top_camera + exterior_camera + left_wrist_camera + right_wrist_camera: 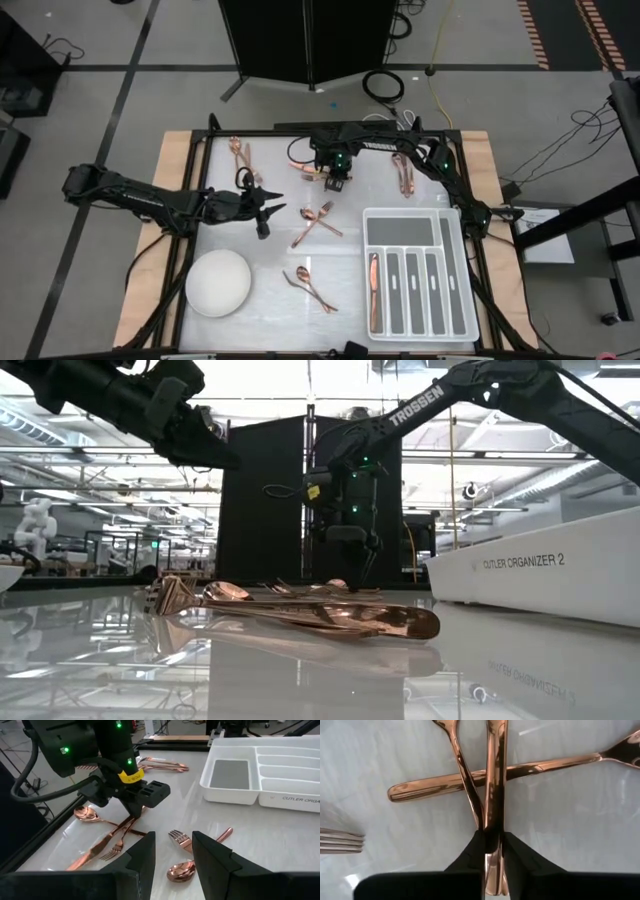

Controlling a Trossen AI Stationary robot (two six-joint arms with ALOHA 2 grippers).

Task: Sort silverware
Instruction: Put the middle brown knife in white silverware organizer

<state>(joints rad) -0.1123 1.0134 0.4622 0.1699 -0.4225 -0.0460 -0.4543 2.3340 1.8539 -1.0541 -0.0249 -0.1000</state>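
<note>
Both arms are matte black. The right arm (480,390) carries white "TROSSEN" lettering, green lights, a yellow label (131,777) and black cables. The left arm's fingers (212,857) are black, blocky wedges.

We are seeing glossy copper-toned metal silverware (107,842), a smooth white plastic tray (260,775), a reflective tabletop (300,680), a matt white bowl (218,283)

Bowl (218,284) left of tray (452,228), loose silverware (316,224) between and behind.

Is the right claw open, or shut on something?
Shut: in the wrist view, the right claw pinches one copper utensil handle between its fingers.
</note>
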